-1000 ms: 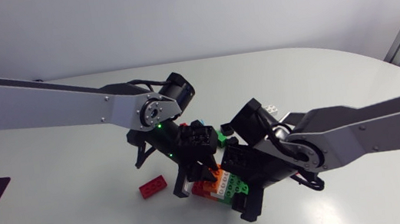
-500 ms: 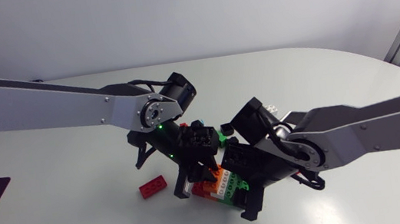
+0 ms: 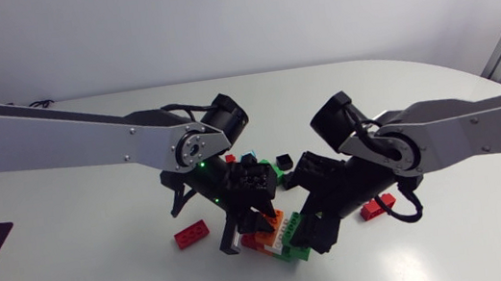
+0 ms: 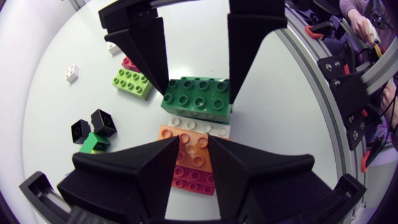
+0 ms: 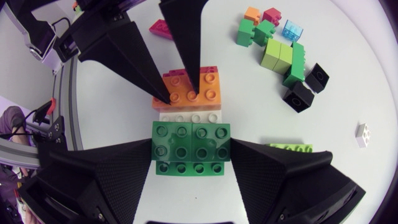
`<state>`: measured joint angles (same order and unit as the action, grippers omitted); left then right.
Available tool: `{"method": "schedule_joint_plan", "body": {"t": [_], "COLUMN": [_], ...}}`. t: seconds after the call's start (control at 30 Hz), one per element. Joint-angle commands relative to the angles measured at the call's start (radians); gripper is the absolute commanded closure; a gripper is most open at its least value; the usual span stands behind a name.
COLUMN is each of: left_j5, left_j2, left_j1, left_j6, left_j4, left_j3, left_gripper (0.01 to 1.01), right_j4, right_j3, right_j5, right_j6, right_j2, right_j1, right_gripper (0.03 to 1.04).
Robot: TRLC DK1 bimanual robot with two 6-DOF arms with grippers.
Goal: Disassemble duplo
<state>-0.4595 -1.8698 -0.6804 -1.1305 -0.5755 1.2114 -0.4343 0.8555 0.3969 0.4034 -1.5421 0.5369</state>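
The duplo stack point(image 3: 278, 237) is held above the table point(image 3: 458, 239) with red, orange, white and green layers. In the left wrist view my left gripper point(image 4: 193, 140) is shut on the orange brick point(image 4: 189, 149), with the red brick point(image 4: 194, 179) under its fingers. The white brick point(image 4: 198, 127) lies between the orange and the green. My right gripper point(image 5: 191, 155) is shut on the green brick point(image 5: 191, 134) from both sides. The two grippers face each other across the stack; in the head view the left gripper point(image 3: 247, 221) and right gripper point(image 3: 309, 230) meet there.
A loose red brick point(image 3: 190, 234) lies left of the stack and another red brick point(image 3: 377, 207) under my right arm. Beyond the stack sit two black bricks point(image 5: 305, 87), lime and green bricks point(image 5: 280, 53), a blue brick point(image 5: 291, 29) and a small white brick point(image 5: 362, 134).
My right gripper has closed in on the green brick and its wrist has turned and risen, uncovering a red brick beside it. The left gripper keeps its hold.
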Motion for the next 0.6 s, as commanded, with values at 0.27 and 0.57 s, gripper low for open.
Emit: {"method": "schedule_joint_plan", "body": {"t": [0.27,0.57], "left_j5": [0.022,0.055], "left_j2": [-0.017,-0.040], "left_j1": [-0.004,0.004], "left_j6": [0.012,0.014], "left_j4": [-0.004,-0.001], "left_j3": [-0.052,-0.019], "left_gripper": [0.692,0.692], "right_j4": [0.005,0.034], "right_j3": [-0.029,-0.182], "right_j5": [-0.046,-0.139], "right_j6": [0.014,0.052], "right_j2": [0.129,0.183], "right_j1": [-0.026,-0.009], "right_gripper": [0.62,0.62]}}
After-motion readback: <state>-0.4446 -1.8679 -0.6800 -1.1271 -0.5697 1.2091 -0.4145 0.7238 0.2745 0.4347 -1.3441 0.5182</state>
